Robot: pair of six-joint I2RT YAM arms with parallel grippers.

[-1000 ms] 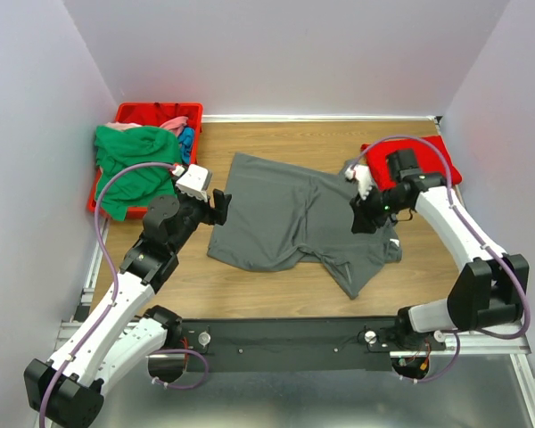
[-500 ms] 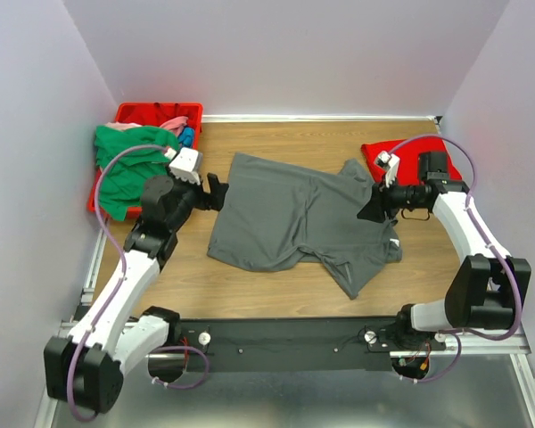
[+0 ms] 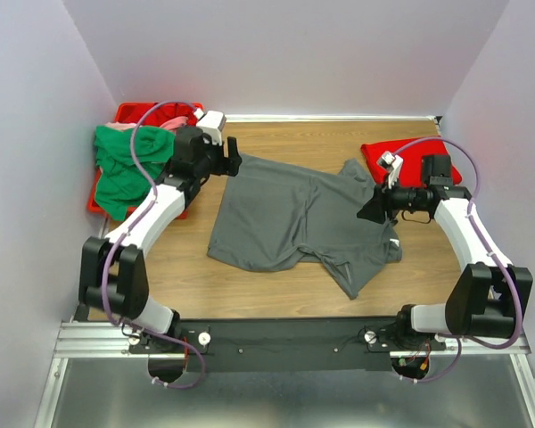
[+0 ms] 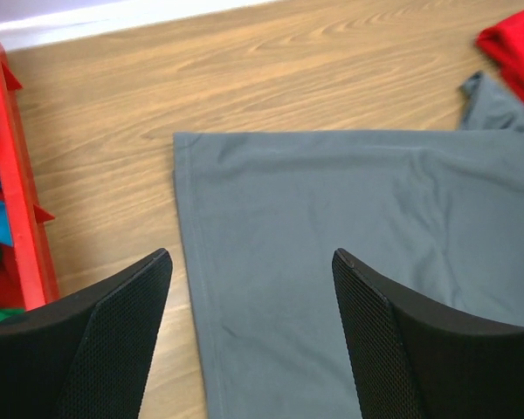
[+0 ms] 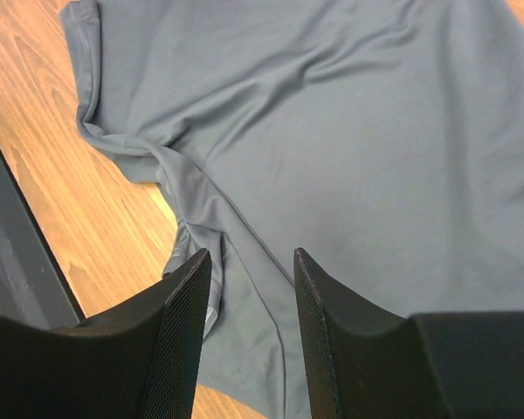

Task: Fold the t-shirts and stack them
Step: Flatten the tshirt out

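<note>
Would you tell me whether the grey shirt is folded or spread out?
Spread out: the grey shirt lies mostly flat across the table, sleeves out.

No text, brand, number or sign can be read in any of the views. The only thing that might carry print is a small white tag (image 3: 395,242) at the edge of the dark grey t-shirt (image 3: 285,214), seen from the top camera, and it is too small to make out any letters.
</note>
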